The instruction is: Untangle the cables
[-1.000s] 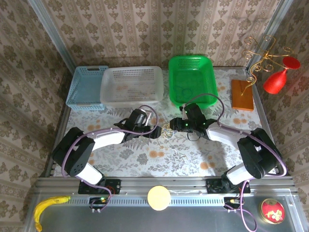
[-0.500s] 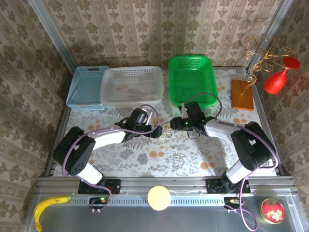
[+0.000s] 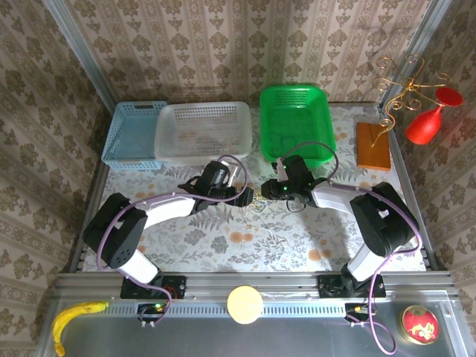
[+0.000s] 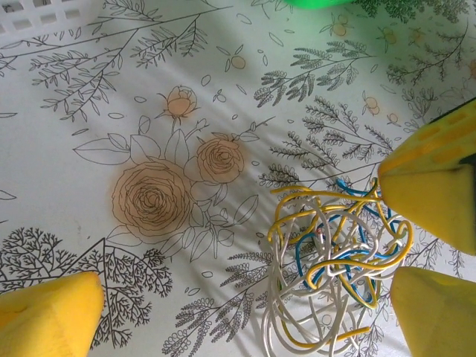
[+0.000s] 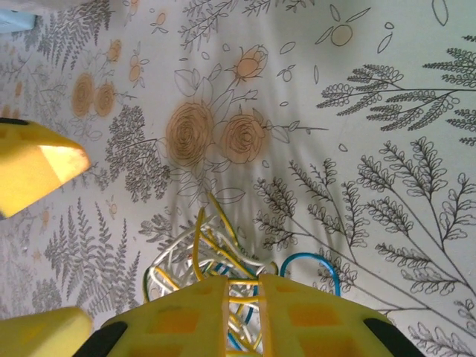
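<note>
Since the earlier frame both arms have come a little closer to the middle of the surface (image 3: 223, 245), and the elbow of the right arm has swung inward, to the left.

At the far left edge stands a blue basket (image 3: 134, 134), and just beside it on the right a white basket (image 3: 202, 132). In front of the white basket the left end effector (image 3: 242, 196) is wide open. In the left wrist view its two yellow fingers (image 4: 48, 316) stand far apart and low over the surface, and the tangle lies between them, nearer to the right one.

The cables (image 3: 256, 204) are a small tangle of thin yellow, white and blue strands. They lie on the surface between the two end effectors, in front of the gap between the white basket and the green one.

The right end effector (image 3: 268, 190) meets the tangle from the right side. In the right wrist view its pads are drawn together with only a thin slit between them, still part open over strands at the edge of the tangle. The other loops spread loose on the surface beyond the pads.

Behind this end effector stands a green basket (image 3: 296, 130). Further right a wooden board (image 3: 372, 145) lies flat, and at the far right corner is a gold wire stand (image 3: 401, 82) with a red glass (image 3: 425, 125) next to it.
</note>
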